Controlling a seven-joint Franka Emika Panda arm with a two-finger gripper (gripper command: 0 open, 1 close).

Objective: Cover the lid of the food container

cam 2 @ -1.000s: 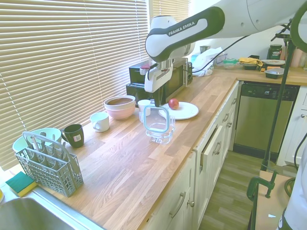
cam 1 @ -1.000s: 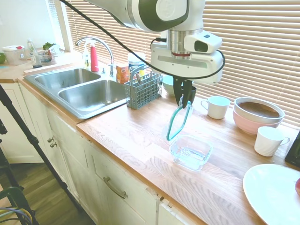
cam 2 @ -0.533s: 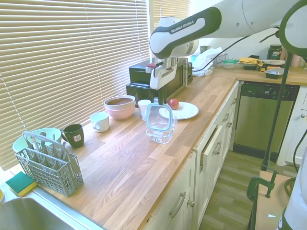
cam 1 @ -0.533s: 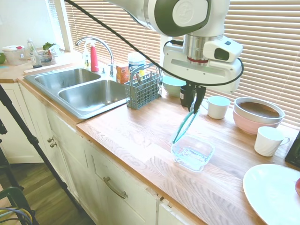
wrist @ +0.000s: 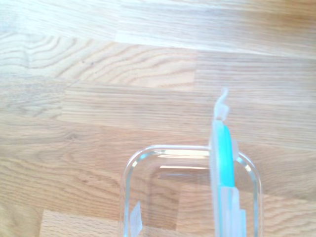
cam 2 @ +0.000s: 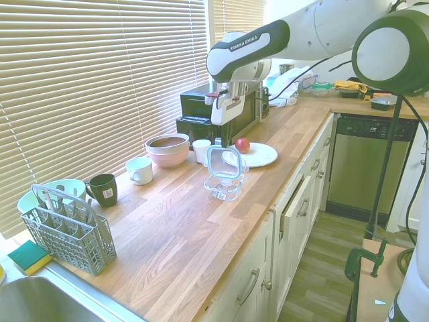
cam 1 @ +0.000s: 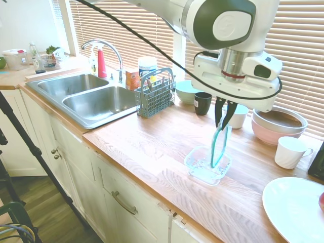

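A wooden counter (cam 1: 152,142) is backed by closed window blinds (cam 2: 80,87); a steel double sink (cam 1: 83,96) is set in.

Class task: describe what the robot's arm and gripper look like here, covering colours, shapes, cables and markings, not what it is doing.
The arm is glossy white with rounded, tubular links and dark grey-black bands at the joints. White lettering reading FRANKA EMIKA runs along one dark band. A black cable loops alongside the arm to the wrist. The wrist block is white and boxy, and the gripper below it has two slim dark fingers.
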